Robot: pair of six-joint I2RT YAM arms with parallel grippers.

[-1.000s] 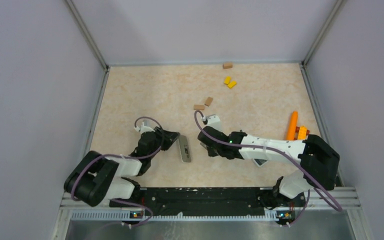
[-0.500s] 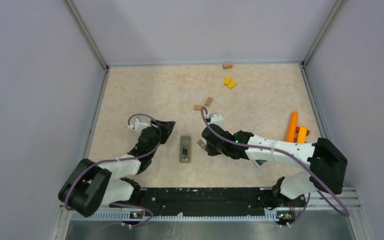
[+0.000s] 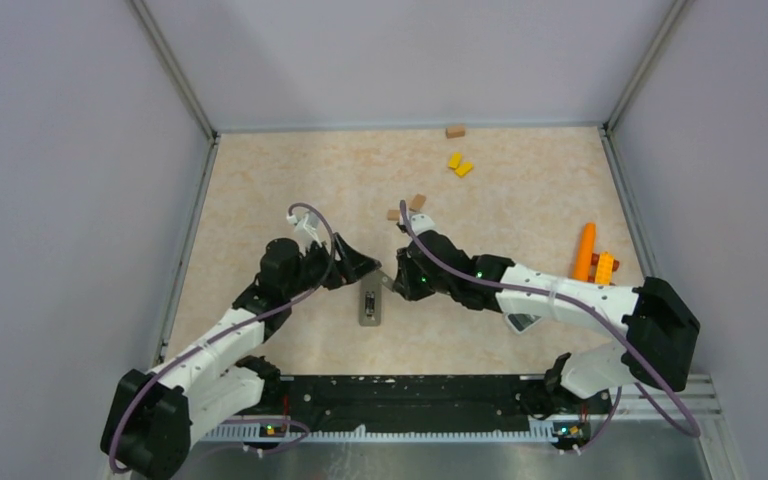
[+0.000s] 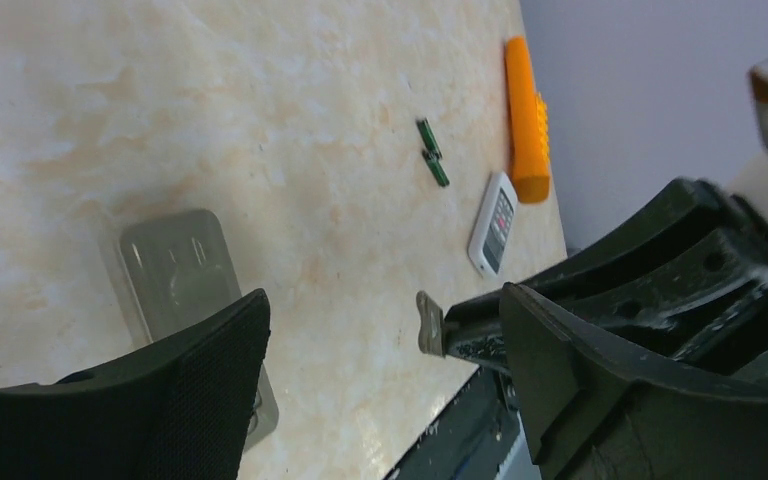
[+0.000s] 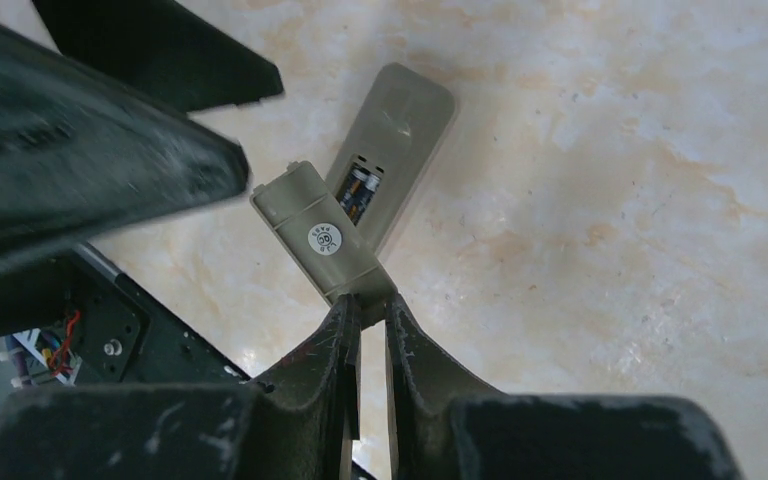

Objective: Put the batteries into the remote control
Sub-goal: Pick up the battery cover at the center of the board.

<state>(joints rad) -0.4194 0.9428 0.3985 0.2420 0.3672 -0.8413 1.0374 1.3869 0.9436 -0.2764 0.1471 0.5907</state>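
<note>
Right gripper (image 5: 365,305) pinched tight on the battery cover (image 5: 320,235), cover tilted over the open bay, batteries (image 5: 357,190) seated in the grey remote (image 5: 400,130), flat on the table (image 3: 260,180), left gripper (image 4: 385,310) spread wide, holding nothing, just beside the remote, two loose batteries (image 4: 432,152) lying close together.

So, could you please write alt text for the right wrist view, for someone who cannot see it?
The right pincer, shut, pinches the end of a beige battery cover held over a remote lying back-up on the marbled table. The remote's open compartment shows a dark battery; blurred black shapes fill the upper left.
</note>
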